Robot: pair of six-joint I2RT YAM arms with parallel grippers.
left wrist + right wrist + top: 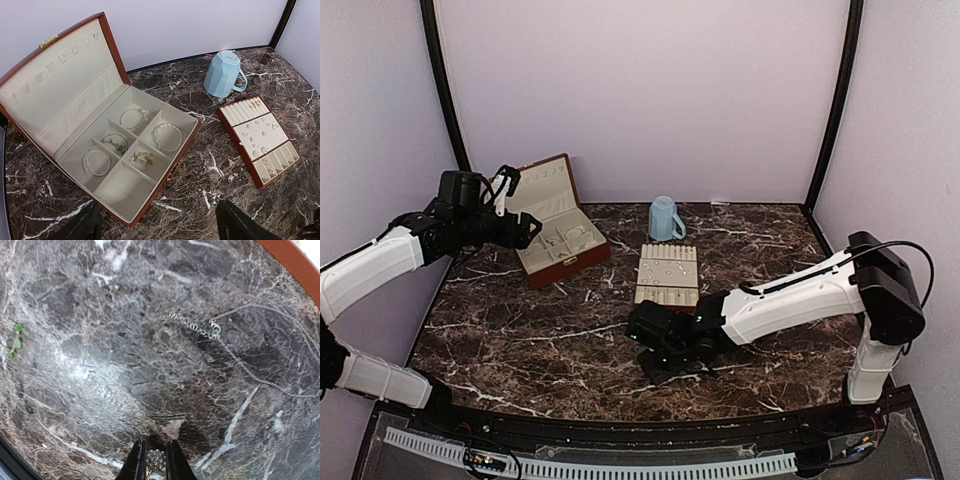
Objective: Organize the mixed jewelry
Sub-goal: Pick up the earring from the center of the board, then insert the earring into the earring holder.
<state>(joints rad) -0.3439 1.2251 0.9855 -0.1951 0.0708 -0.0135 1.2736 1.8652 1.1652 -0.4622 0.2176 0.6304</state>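
Note:
My right gripper is low over the marble in front of the slotted tray, its fingers closed against both sides of a small cluster of silvery beads. A thin silver chain lies loose on the marble beyond it. The open reddish-brown box holds bracelets and chains in its compartments. Small studs sit on the tray. My left gripper hangs open above the box's near corner, holding nothing.
A pale blue mug stands upside down behind the tray, near the back wall. A tiny green piece lies on the marble at the left of the right wrist view. The box lid stands open beside my left gripper.

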